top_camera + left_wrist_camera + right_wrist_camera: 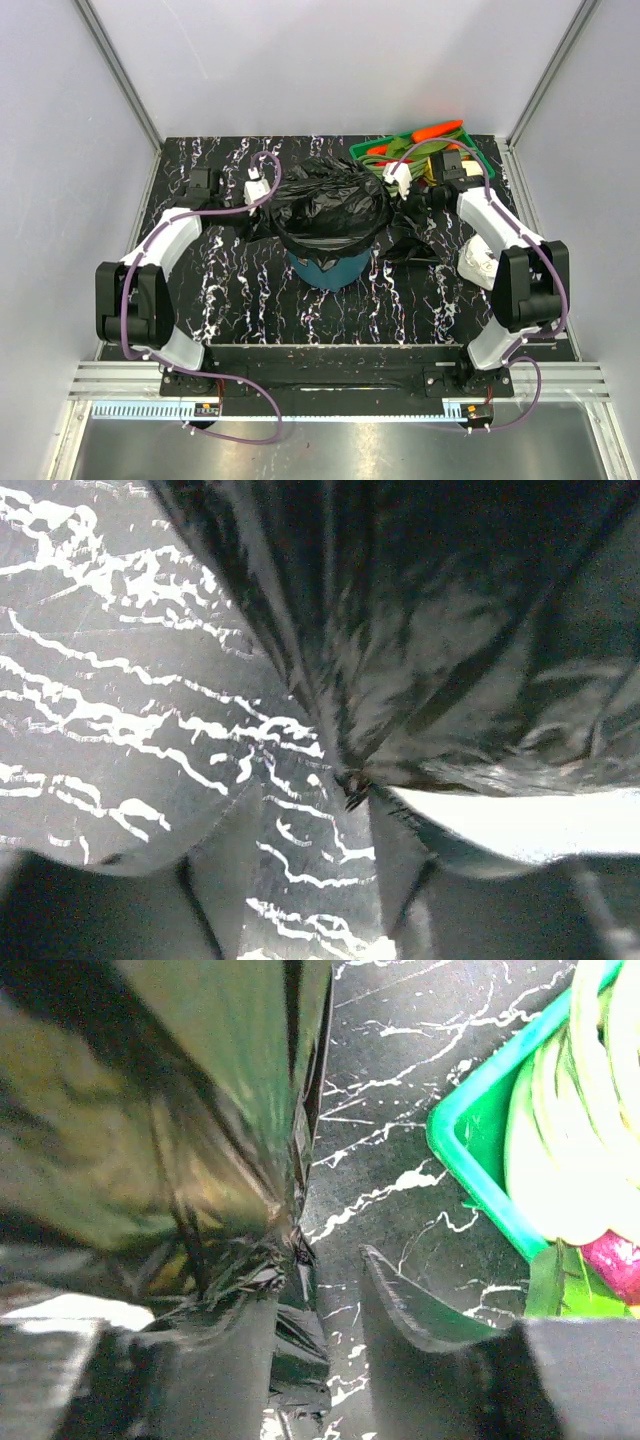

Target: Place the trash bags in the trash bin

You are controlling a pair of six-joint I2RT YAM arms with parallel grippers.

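Observation:
A glossy black trash bag is draped over the mouth of the teal trash bin at the table's middle. More black film trails onto the table right of the bin. My left gripper sits at the bag's left edge. In the left wrist view this gripper is open, marble table showing between its fingers, and a bunched corner of the bag touches the right fingertip. My right gripper is at the bag's right edge. It is open, the bag lying against its left finger.
A green tray of vegetables stands at the back right, close behind the right gripper, and its rim shows in the right wrist view. A white wrinkly wad lies by the right arm. Grey walls enclose the table.

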